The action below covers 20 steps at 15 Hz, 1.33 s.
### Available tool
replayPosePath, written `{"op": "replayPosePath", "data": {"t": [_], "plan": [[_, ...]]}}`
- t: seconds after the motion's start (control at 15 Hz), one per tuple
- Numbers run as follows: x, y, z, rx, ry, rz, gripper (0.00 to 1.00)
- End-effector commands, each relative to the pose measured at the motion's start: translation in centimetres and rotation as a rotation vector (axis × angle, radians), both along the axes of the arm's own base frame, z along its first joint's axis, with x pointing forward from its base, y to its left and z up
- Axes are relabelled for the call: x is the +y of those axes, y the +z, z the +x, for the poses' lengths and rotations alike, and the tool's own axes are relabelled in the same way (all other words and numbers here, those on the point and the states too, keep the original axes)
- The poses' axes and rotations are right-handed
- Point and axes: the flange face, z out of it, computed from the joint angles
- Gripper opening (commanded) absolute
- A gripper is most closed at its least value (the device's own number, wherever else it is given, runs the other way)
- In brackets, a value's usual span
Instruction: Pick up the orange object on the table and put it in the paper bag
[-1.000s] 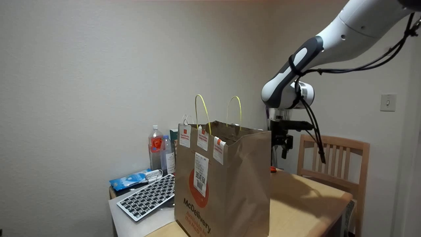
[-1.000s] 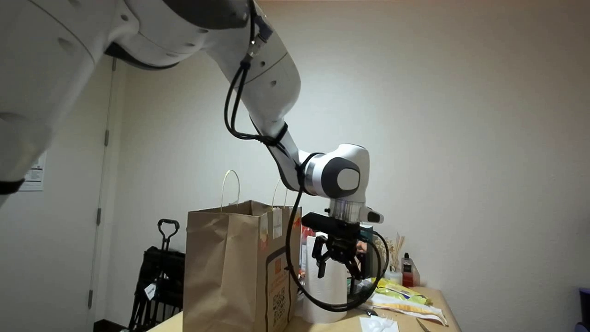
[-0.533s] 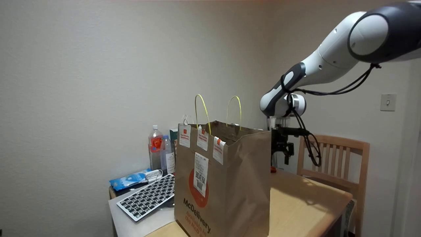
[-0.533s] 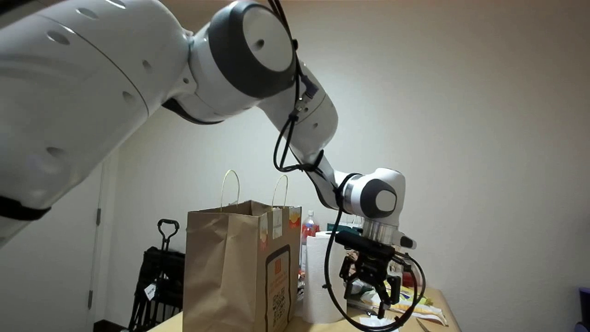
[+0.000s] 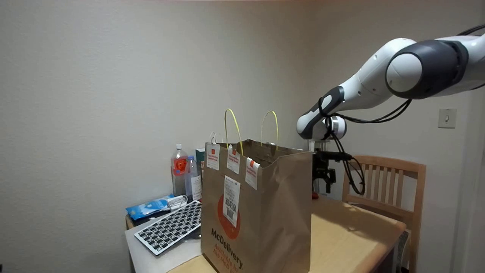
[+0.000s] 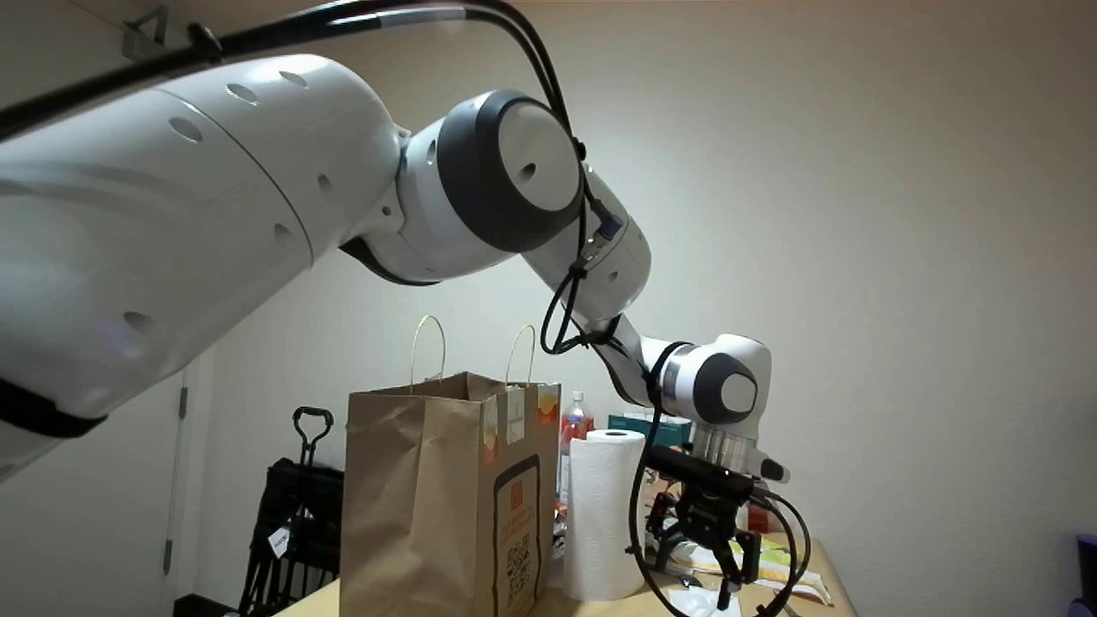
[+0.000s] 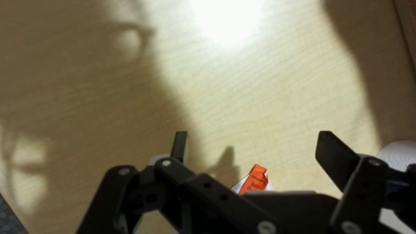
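The orange object [image 7: 256, 180] is a small reddish-orange piece lying over something white on the tan table [image 7: 266, 107]. Its lower part is hidden behind my gripper's body. My gripper [image 7: 253, 143] is open and empty, with its fingers wide apart; the orange object shows below it, between the finger lines. In an exterior view the gripper [image 6: 694, 576] hangs low over the table, to the right of the bag. The paper bag [image 6: 411, 506] stands upright and open at the top with its loop handles up. It also shows in an exterior view [image 5: 284, 212], hiding part of the gripper.
A paper towel roll [image 6: 604, 514] stands between bag and gripper. White paper [image 6: 698, 602] and a yellow packet [image 6: 776, 553] lie near the gripper. Bottles [image 5: 179, 167] and a keyboard [image 5: 170, 227] sit beside the bag. A wooden chair [image 5: 420, 197] stands at the table's edge.
The arm has come down and moved away from the bag, past the paper towel roll, bringing the gripper closer to the table. The gripper stays open. The bag has not moved.
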Motion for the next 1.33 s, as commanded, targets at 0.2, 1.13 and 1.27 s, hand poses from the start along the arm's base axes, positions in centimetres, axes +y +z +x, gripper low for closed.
{"op": "replayPosePath", "data": {"t": [0.2,1.13,1.27], "plan": [[-1.6,-3.2,2.9,-0.055,-0.008,-0.025,1.0],[-2.1,-5.2,7.1,-0.127,0.01,-0.075,1.0],[-2.4,-5.8,7.3,-0.139,0.009,-0.037,1.0]]}}
